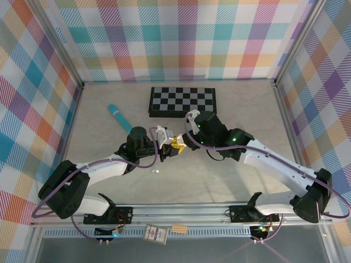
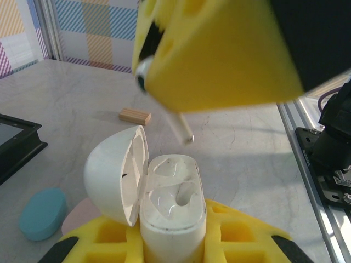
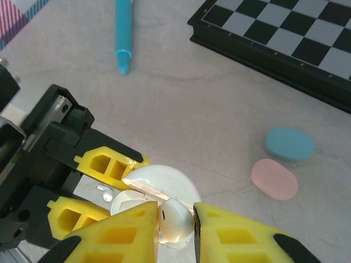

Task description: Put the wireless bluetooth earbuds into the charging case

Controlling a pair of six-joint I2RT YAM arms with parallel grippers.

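Observation:
The white charging case (image 2: pixel 173 211) stands upright with its lid (image 2: pixel 112 178) hinged open to the left, and my left gripper (image 2: pixel 173 241) is shut on its body. Both sockets in it look bare. Just above the case, my right gripper (image 3: pixel 176 227) is shut on a white earbud (image 3: pixel 176 218); the bud's stem (image 2: pixel 181 127) pokes down out of the yellow fingers (image 2: pixel 219 60). From above, the two grippers meet mid-table, left (image 1: pixel 163 139) and right (image 1: pixel 178 145). Another white earbud (image 1: pixel 155 171) lies on the table near the left arm.
A teal pen-like stick (image 1: pixel 119 118) lies at the back left and a folded chessboard (image 1: pixel 182 100) at the back centre. A blue case (image 3: pixel 289 143) and a pink case (image 3: pixel 274 179) rest shut beside the work spot. A small wooden block (image 2: pixel 135 115) lies farther off.

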